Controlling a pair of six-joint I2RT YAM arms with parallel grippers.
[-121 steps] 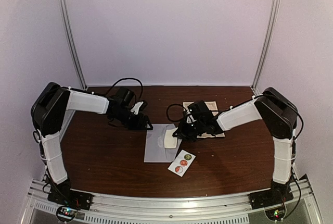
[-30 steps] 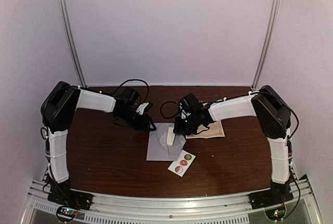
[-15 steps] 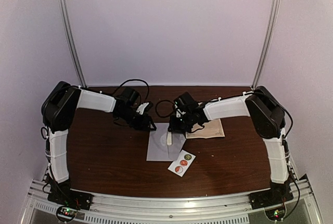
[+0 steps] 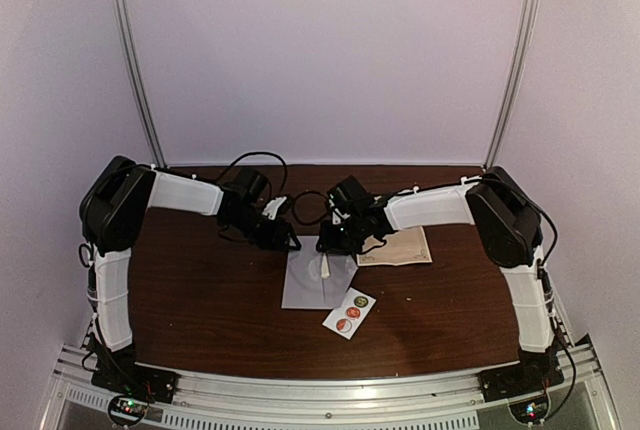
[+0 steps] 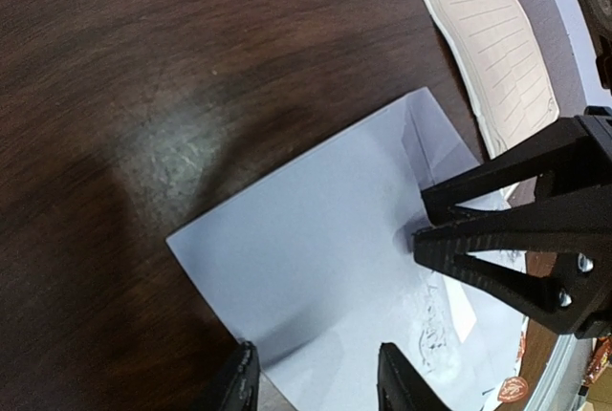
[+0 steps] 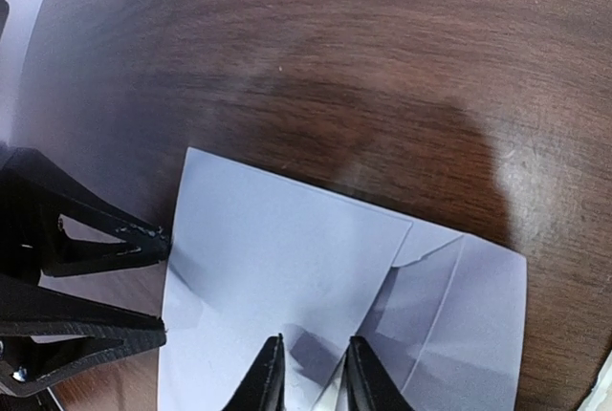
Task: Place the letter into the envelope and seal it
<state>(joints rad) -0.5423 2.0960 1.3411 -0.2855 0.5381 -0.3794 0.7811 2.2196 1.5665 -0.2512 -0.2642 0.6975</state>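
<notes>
The pale grey envelope point(image 4: 318, 285) lies flat at the table's middle, also seen in the left wrist view point(image 5: 316, 239) and the right wrist view point(image 6: 277, 258). My right gripper point(image 4: 330, 250) point(image 6: 311, 378) hangs over its far edge, fingers close together on a cream letter point(image 4: 325, 268); only a pale sliver of it point(image 6: 335, 397) shows between them. My left gripper point(image 4: 289, 242) point(image 5: 320, 382) stands open, its fingers straddling the envelope's left edge, touching or just above it. The right fingers point(image 5: 507, 229) face it across the paper.
A beige lined sheet point(image 4: 400, 248) point(image 5: 488, 38) lies right of the envelope, under the right arm. A white strip of round stickers point(image 4: 349, 313) sits just in front of the envelope. Dark wooden table point(image 4: 200, 300) all around; walls at the back and sides.
My right gripper has moved left and back over the envelope's far edge, and less of the cream letter shows than before. The left arm has barely moved.
</notes>
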